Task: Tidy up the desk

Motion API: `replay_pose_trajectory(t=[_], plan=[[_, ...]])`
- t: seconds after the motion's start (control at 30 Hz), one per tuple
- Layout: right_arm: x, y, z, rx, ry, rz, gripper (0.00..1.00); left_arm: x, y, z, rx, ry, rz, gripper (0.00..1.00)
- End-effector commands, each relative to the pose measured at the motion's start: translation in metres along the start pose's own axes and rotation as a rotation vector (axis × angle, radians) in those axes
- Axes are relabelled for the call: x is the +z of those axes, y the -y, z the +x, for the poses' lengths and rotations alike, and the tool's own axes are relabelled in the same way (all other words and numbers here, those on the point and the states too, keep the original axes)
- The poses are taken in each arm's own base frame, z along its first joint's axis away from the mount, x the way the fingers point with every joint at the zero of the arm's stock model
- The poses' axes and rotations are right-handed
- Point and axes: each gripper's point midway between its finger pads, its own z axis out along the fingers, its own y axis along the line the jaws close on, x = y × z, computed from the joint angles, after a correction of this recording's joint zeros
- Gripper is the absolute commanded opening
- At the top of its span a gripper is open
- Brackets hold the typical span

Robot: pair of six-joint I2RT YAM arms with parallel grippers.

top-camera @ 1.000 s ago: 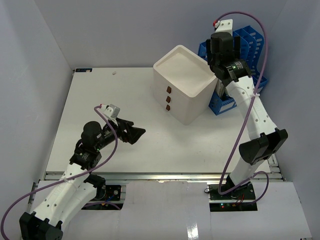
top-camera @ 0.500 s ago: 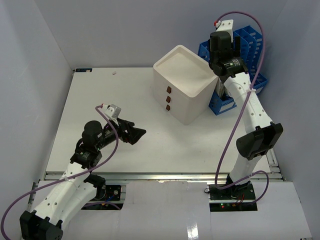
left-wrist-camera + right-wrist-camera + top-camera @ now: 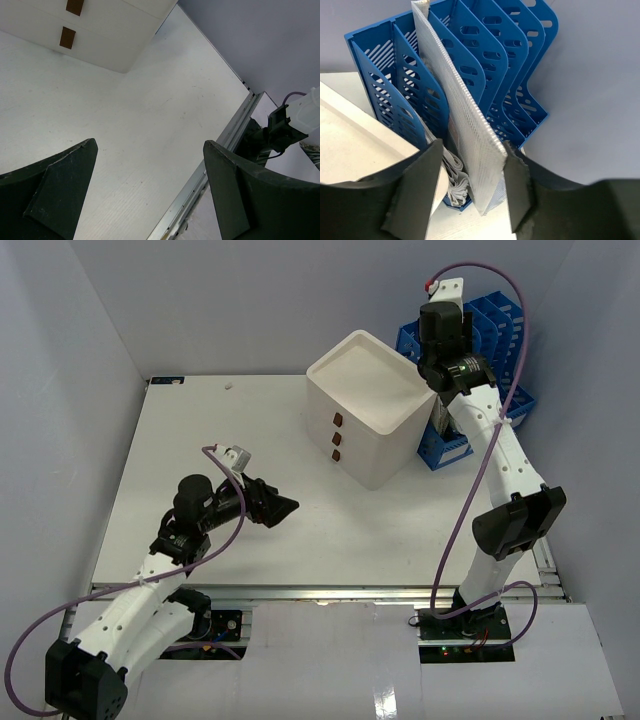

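The desk point(image 3: 200, 440) is a wide white tabletop with a metal rail point(image 3: 330, 592) along its front edge. My left gripper point(image 3: 285, 508) hovers well above its middle front, open and empty; in the left wrist view point(image 3: 150, 145) only bare desk point(image 3: 125, 110) and the rail point(image 3: 220, 155) lie between the fingers. My right gripper point(image 3: 472, 150) is held high over the blue file rack point(image 3: 510, 55), open, its fingers on either side of a white mesh pouch point(image 3: 455, 100) standing in a slot. The right finger touches the pouch's edge.
A white three-drawer box point(image 3: 365, 400) stands at the back right of the desk, against the blue rack point(image 3: 500, 330). Its brown handles show in the left wrist view point(image 3: 67, 37). A grey rolled bundle point(image 3: 457, 180) sits in the rack slot beside the pouch. Walls enclose three sides.
My left gripper has moved a little to the right. My right gripper has shifted slightly down over the rack.
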Motion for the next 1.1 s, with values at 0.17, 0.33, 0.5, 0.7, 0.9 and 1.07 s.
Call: replay_pose_trajectory(t=[0.17,0.33,0.5,0.7,0.9,1.07], plan=[[-0.007,0.018,-0.033,0.09,0.082,0.022,0.39,-0.005,0.012,-0.008,0.029,0.031,0.045,0.98],[-0.002,0.018,-0.037,0.102,0.09,0.002,0.19,-0.006,0.011,-0.005,0.025,0.027,0.039,0.98],[0.002,0.015,-0.038,0.109,0.088,-0.037,0.08,-0.007,0.01,-0.004,0.024,0.022,0.032,0.98],[0.0,0.015,-0.048,0.128,0.106,-0.108,0.08,-0.01,0.011,-0.004,0.016,0.026,0.029,0.98],[-0.024,0.017,-0.102,0.153,0.292,-0.207,0.08,-0.011,0.013,-0.003,0.0,0.025,0.032,0.98],[-0.029,0.023,-0.126,0.154,0.413,-0.196,0.08,-0.011,0.014,-0.007,0.004,0.027,0.03,0.98]])
